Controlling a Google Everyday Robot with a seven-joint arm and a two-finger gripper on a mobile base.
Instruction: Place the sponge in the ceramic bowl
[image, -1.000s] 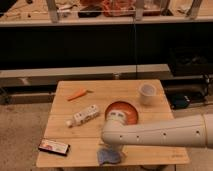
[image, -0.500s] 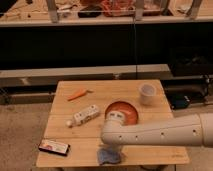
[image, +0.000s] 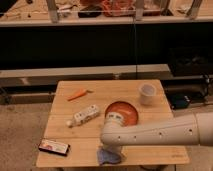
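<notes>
The sponge (image: 109, 157) lies flat at the near edge of the bench (image: 120, 92), outside the ceramic bowl (image: 126, 111), which sits mid-bench just behind it. The pincer (image: 111, 148) hangs directly over the sponge. It seems released, though the arm largely hides it, and it looks placed for a straight-down grasp.

My spot: light wooden table (image: 125, 90) on speckled beige floor (image: 20, 125), long dark shelving (image: 75, 47) running along the far side.
</notes>
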